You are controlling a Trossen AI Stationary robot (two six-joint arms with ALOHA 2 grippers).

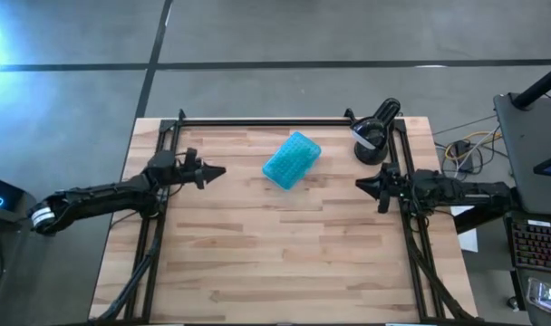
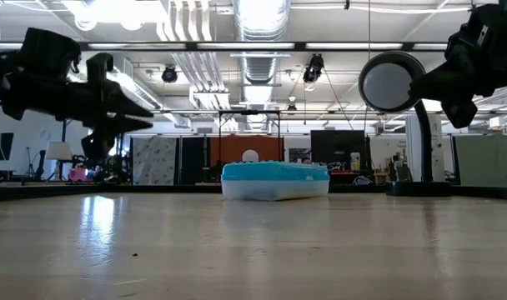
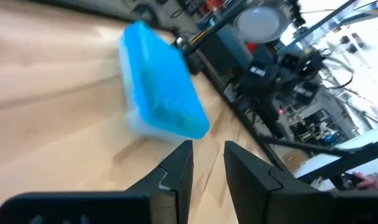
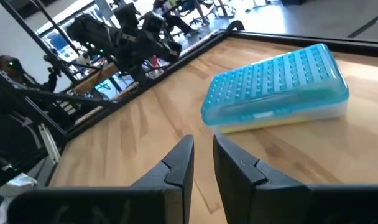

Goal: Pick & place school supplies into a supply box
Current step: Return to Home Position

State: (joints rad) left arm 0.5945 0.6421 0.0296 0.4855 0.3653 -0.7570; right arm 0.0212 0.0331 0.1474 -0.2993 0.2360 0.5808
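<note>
A wooden tabletop seen from above, with a dark robot arm reaching in over each side edge.

About halfway between the near and far edges, the right gripper hangs above the wood just inside the right edge and points toward the middle. Its fingers are drawn close, with only a narrow gap between them, and they hold nothing.

Slightly farther back, the left gripper hangs the same way just inside the left edge, raised off the wood and pointing toward the middle. Its fingers also stand a little apart, with a thin slot between them, and are empty.

Between the two grippers and a touch nearer the far edge lies the supply box. It is closed and rests flat on the wood, turned at an angle to the edges, with its bumpy turquoise half on top and its clear half underneath. It is apart from both grippers. A faint yellow shows through the clear half, but what is inside cannot be made out.

In the far right corner stands a black round device on a curved stand.
</note>
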